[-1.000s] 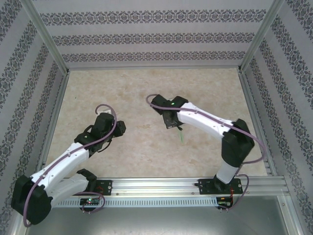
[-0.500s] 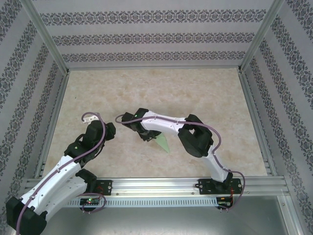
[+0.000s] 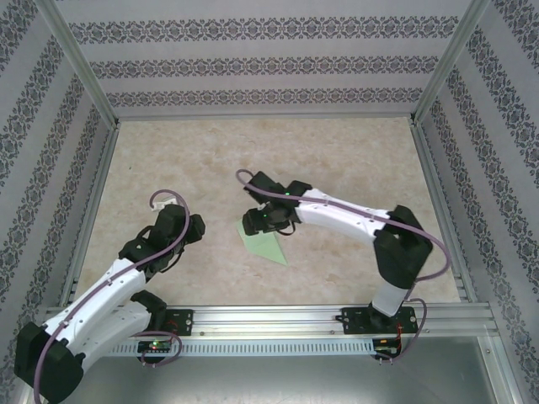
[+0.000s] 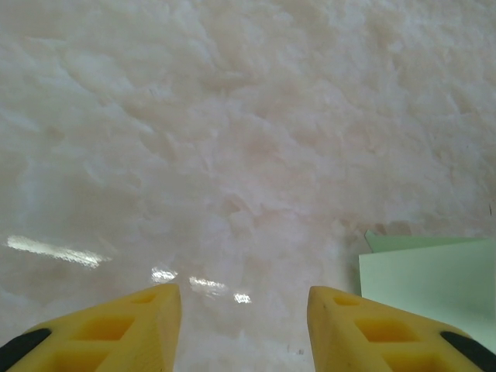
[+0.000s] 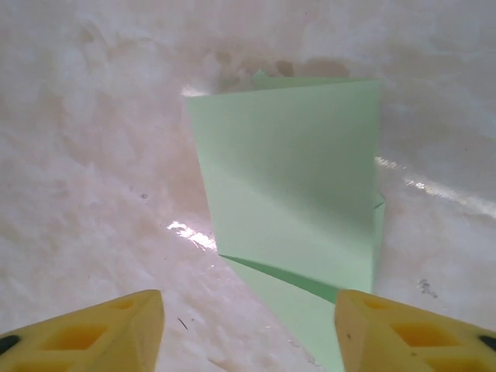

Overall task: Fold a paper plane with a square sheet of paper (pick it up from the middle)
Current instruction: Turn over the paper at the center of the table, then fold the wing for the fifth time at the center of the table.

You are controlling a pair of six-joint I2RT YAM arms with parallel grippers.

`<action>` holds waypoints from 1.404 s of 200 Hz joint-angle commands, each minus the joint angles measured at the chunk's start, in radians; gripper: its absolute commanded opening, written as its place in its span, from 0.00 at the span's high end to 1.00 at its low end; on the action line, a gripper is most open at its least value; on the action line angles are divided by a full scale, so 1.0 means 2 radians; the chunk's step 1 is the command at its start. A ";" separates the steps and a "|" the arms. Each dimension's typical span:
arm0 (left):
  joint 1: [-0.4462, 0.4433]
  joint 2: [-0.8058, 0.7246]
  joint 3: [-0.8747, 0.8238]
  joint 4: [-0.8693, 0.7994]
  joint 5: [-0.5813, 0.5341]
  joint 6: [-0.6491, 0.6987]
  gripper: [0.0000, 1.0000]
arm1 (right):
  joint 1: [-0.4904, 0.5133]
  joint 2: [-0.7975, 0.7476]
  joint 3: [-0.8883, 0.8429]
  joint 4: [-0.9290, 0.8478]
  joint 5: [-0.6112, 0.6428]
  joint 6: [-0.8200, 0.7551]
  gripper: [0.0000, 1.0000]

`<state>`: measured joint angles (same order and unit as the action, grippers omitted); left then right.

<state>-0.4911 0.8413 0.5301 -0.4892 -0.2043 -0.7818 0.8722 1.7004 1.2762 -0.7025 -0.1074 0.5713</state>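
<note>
From above: one paper plane (image 3: pixel 263 242), pale green and pointed, lies flat on the bench (image 3: pixel 337 160). The right pincer (image 3: pixel 264 220) stoops over its blunt end, elbow bent; the left pincer (image 3: pixel 195 229) hangs beside. Left wrist: yellow jaws parted, empty, plane's corner at right. Right wrist: jaws apart, gripping nothing, creased plane just ahead.

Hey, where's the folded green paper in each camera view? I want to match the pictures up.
Top external: the folded green paper lies flat near the middle of the table, a little toward the near edge.
Left wrist: the paper comes in at the lower right edge, partly cut off.
Right wrist: the paper sits mid-picture, tapering toward the bottom edge.
Shared landmark: the pale marbled tabletop under the paper in all three.
</note>
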 commanded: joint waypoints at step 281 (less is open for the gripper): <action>-0.058 0.251 0.078 0.121 0.235 0.032 0.46 | -0.109 -0.003 -0.276 0.318 -0.140 0.102 0.90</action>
<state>-0.5797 1.3182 0.6495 -0.2687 0.2466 -0.7303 0.6582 1.7016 0.7780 -0.1547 -0.4084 0.7155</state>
